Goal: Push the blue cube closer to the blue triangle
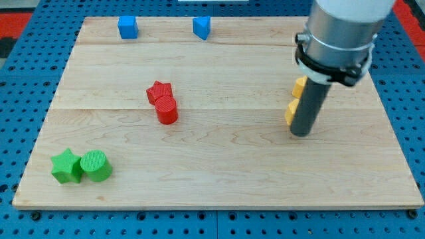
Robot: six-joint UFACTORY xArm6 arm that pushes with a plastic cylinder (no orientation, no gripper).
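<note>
The blue cube is located near the board's top edge, at roughly 11 o'clock from the board centre. The blue triangle is located on the same edge, at about 12 o'clock from the centre and at 3 o'clock from the cube. The 2 blocks are set apart, and only bare wood is seen between them.

No jaws are fitted to this arm; it ends in a dark rod. My tip is placed in the board's right half, at about 4 o'clock from the blue triangle and well apart from both blue blocks. 2 yellow blocks are seen just beside the rod, at 11 o'clock from my tip. They are partly hidden by the rod, so their shapes cannot be told, and contact with the rod cannot be confirmed.

A red star and a red cylinder are found touching each other left of the board centre, at about 5 o'clock from the blue cube. A green star and a green cylinder are found touching at the bottom-left corner. The board is surrounded by a blue perforated table.
</note>
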